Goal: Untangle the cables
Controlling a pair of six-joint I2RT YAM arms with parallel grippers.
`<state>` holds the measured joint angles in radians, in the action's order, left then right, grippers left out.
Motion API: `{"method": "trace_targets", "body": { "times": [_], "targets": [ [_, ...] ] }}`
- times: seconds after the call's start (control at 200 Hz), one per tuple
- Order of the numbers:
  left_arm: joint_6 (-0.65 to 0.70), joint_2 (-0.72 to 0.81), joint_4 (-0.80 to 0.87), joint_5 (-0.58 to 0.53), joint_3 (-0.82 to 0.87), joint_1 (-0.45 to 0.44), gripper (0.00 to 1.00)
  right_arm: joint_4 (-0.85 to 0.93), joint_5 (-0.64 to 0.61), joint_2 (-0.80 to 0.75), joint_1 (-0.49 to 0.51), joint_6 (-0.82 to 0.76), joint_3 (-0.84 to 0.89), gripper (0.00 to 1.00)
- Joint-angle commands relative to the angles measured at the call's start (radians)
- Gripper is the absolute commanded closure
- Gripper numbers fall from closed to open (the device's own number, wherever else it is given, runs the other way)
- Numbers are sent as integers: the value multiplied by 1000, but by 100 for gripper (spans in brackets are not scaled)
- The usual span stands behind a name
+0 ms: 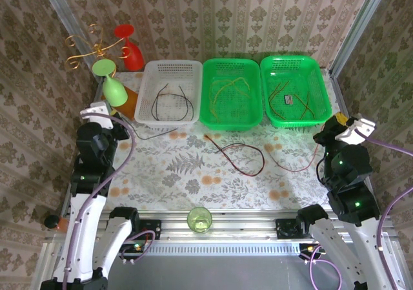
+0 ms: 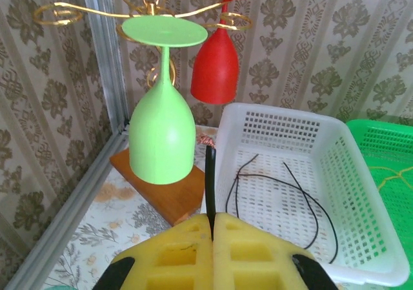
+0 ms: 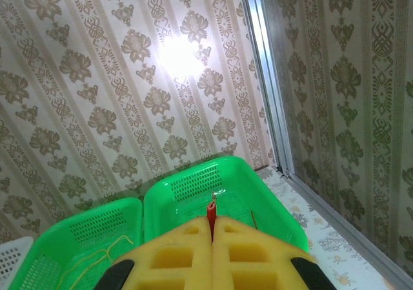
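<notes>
Left pincer (image 2: 213, 220) and right pincer (image 3: 211, 225) clamped shut.

1. This is a robotics lab test cell, not a lived-in room. A left arm (image 1: 87, 174) and a right arm (image 1: 348, 186) are bolted to a metal rail (image 1: 245, 220) at the near edge of the bench (image 1: 161, 174).
2. Bare aluminium posts (image 1: 68, 22) frame the cell. The walls (image 1: 258, 12) are flat panels printed with damask wallpaper.
3. Thick purple leads (image 1: 391, 146) run along the arms.
4. A floral cover dresses the bench like a home table.
5. The props look staged:
   - a white basket (image 1: 169, 66), a middle green basket (image 1: 232, 62) and a right green basket (image 1: 290, 59) stand in a row;
   - a green goblet (image 1: 115, 90) and a red goblet (image 1: 131, 51) hang upside down on a gold rack (image 1: 84, 48);
   - there are thin loose cables (image 2: 210, 186).
</notes>
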<state>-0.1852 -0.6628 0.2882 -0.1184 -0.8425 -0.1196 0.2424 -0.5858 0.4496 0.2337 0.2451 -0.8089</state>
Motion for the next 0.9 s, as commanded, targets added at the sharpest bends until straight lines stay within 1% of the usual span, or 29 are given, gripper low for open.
{"method": "trace_targets", "body": {
  "times": [0.0,0.1,0.16,0.225,0.345,0.525,0.63,0.895],
  "targets": [
    [-42,0,5,131,5,13,100,0,-19,5,-4,-7,2,100],
    [-39,-16,-10,227,-13,12,100,-2,-1,16,-4,-14,-11,100],
    [-40,-22,-17,263,-33,11,100,-6,16,28,-4,-19,-28,100],
    [-48,-24,-21,285,-68,9,100,-12,39,45,-6,-31,-57,100],
    [-54,-41,-32,289,-154,9,100,-23,80,80,-6,-44,-122,100],
    [-52,-142,-34,381,-331,3,100,-43,121,138,-5,-56,-200,100],
    [-53,-215,-32,387,-435,-7,100,-58,123,169,-5,-67,-231,100],
    [3,-445,-45,378,-724,-59,100,-94,149,254,-7,-116,-299,100]
  ]
}}
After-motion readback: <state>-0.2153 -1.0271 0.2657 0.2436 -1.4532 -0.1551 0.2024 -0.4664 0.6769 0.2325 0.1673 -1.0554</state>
